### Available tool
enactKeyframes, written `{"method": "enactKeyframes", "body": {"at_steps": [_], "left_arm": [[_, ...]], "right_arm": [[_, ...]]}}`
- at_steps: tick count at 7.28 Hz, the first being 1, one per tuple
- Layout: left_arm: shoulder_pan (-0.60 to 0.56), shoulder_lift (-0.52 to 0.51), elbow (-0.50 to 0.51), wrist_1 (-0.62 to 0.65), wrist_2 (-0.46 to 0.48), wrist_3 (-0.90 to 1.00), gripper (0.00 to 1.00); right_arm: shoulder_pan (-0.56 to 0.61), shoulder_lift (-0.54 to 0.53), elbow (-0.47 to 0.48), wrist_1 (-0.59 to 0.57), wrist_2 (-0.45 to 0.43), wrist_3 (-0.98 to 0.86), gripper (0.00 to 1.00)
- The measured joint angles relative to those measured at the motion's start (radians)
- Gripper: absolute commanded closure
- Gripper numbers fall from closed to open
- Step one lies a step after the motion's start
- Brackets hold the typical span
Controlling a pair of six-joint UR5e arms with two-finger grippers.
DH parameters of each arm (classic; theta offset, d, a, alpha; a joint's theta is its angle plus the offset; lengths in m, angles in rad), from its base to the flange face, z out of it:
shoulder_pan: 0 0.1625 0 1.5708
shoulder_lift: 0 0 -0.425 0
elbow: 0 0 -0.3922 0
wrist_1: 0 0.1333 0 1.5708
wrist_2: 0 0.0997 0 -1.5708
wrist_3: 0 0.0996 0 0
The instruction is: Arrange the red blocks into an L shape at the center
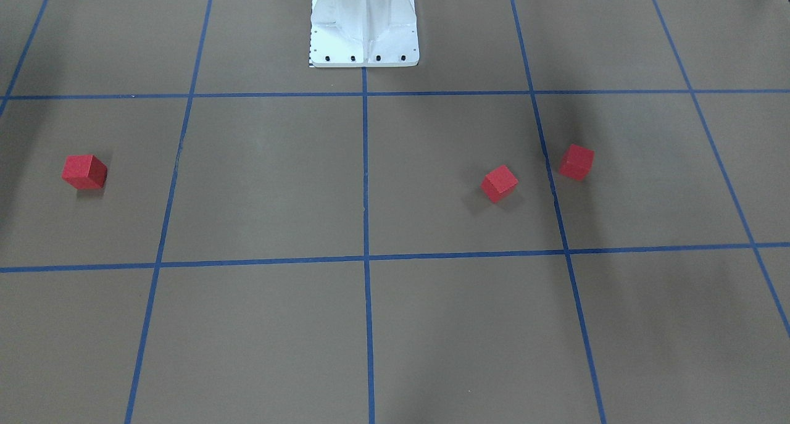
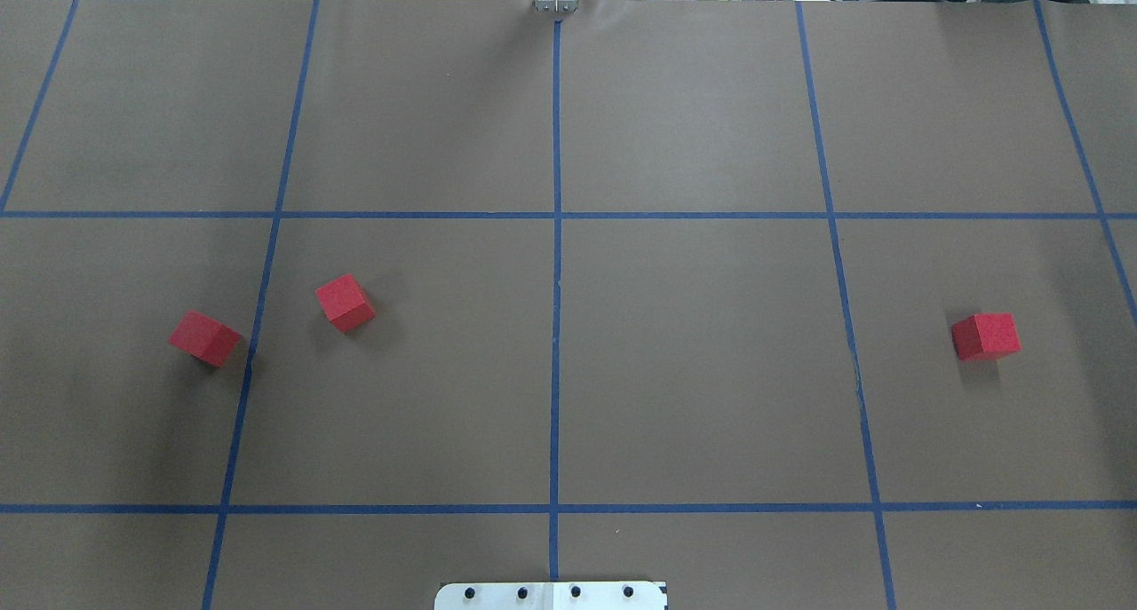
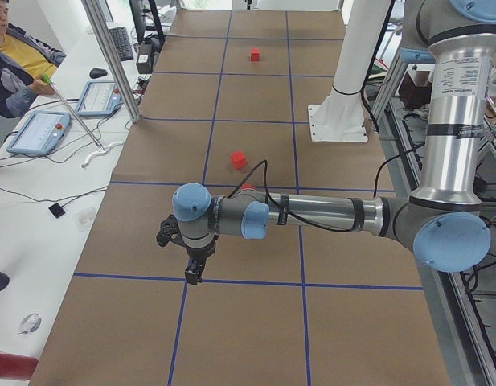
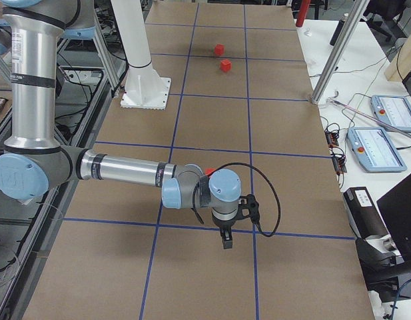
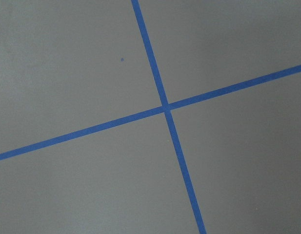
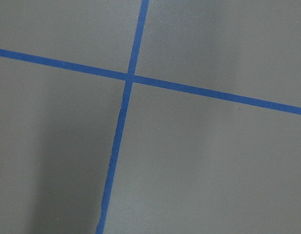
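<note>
Red blocks (image 2: 345,303) scattered, none at center (image 2: 586,361); left gripper (image 3: 194,275), right gripper (image 4: 227,242) hover pre-start, we judge; aperture we cannot tell.

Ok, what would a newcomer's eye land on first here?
Bright red on brown: the outer left red block and inner left red block sit close together on the robot's left, with the right red block alone at far right. None is at the center of the blue-taped table yet.

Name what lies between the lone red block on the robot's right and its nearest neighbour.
In the overhead view, only bare brown surface lies between the lone block and its neighbour, crossed by the centre tape line and a second tape line.
</note>
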Motion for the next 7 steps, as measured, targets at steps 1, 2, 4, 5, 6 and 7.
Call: {"method": "enactKeyframes", "body": {"at_steps": [1, 2, 4, 5, 6, 7], "left_arm": [[0.0, 0.0, -0.004, 0.001, 0.0, 0.0, 0.0], [0.0, 0.0, -0.014, 0.003, 0.0, 0.0, 0.0], [0.0, 0.0, -0.034, 0.005, 0.001, -0.003, 0.0], [0.001, -0.004, -0.044, 0.005, 0.002, -0.008, 0.0], [0.001, -0.009, -0.055, 0.005, 0.002, -0.011, 0.0], [0.002, -0.012, -0.067, 0.003, 0.002, -0.011, 0.0]], "right_arm": [[0.0, -0.001, 0.0, 0.0, 0.0, 0.0, 0.0], [0.0, -0.002, 0.0, 0.0, 0.0, 0.0, 0.0], [0.0, -0.003, 0.001, 0.001, -0.002, -0.001, 0.0], [0.001, 0.002, 0.0, 0.001, -0.002, 0.0, 0.0], [0.001, 0.02, 0.012, 0.002, -0.002, 0.003, 0.0], [0.001, 0.049, 0.04, 0.005, -0.002, 0.02, 0.0]]}}
